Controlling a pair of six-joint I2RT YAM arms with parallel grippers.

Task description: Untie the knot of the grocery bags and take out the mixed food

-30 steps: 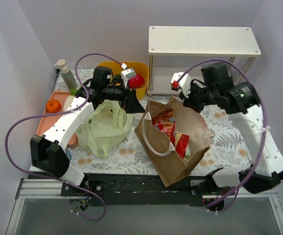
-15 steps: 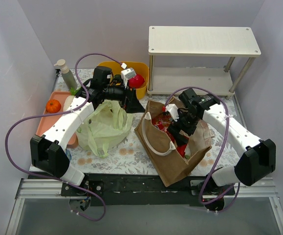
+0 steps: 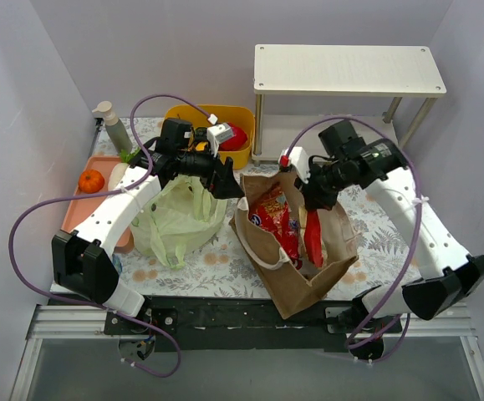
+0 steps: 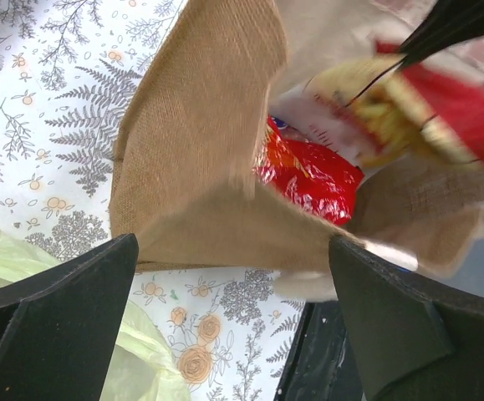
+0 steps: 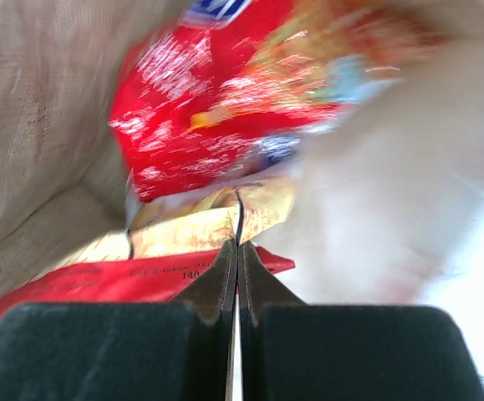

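The brown tote (image 3: 296, 280) stands open at centre, with red snack packets (image 3: 268, 219) inside. My right gripper (image 3: 312, 200) is over its mouth, shut on the top edge of a red snack packet (image 3: 313, 238) that hangs from it inside the bag. The right wrist view shows the jaws (image 5: 238, 244) pinched on that packet's edge (image 5: 133, 280). My left gripper (image 3: 227, 184) is open at the tote's left rim. In the left wrist view, the tote's wall (image 4: 200, 159) lies between its spread fingers (image 4: 74, 317). The pale green bag (image 3: 177, 219) lies left of the tote.
A pink tray (image 3: 78, 210) at left holds a tangerine (image 3: 91, 180). A soap pump bottle (image 3: 114, 127) stands behind it. A yellow bin (image 3: 187, 115) at the back holds a red fruit (image 3: 236, 138). A white shelf (image 3: 346, 71) stands at back right.
My right gripper dipped into the tote, shut on a red packet and rose with it. My left gripper stayed at the tote's rim.
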